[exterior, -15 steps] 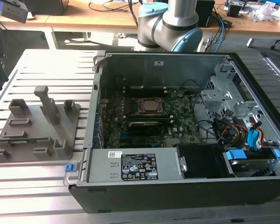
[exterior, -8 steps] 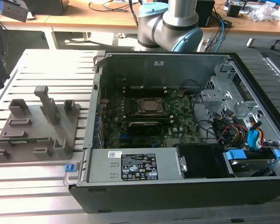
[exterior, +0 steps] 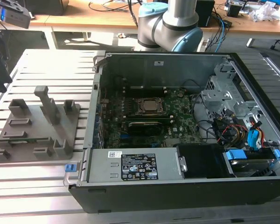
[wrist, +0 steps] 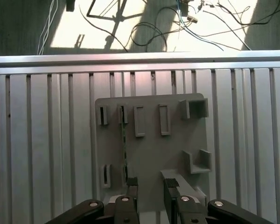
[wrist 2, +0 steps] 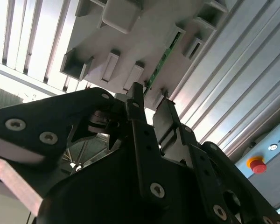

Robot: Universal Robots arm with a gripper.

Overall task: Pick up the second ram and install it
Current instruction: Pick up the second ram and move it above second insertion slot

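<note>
The second ram is a thin green stick standing on edge in a slot of the grey holder block. In the second wrist view its green edge runs along the holder. In the exterior view the ram lies low on the holder, at that view's left. My gripper hangs above the holder's near edge, open, with nothing between its black fingers. The fingertips stand just to one side of the ram's line, apart from it.
An open computer case lies at the exterior view's right, with the green motherboard and the metal-framed CPU socket inside. The holder rests on a ribbed aluminium table. Cables lie on the floor beyond the table edge.
</note>
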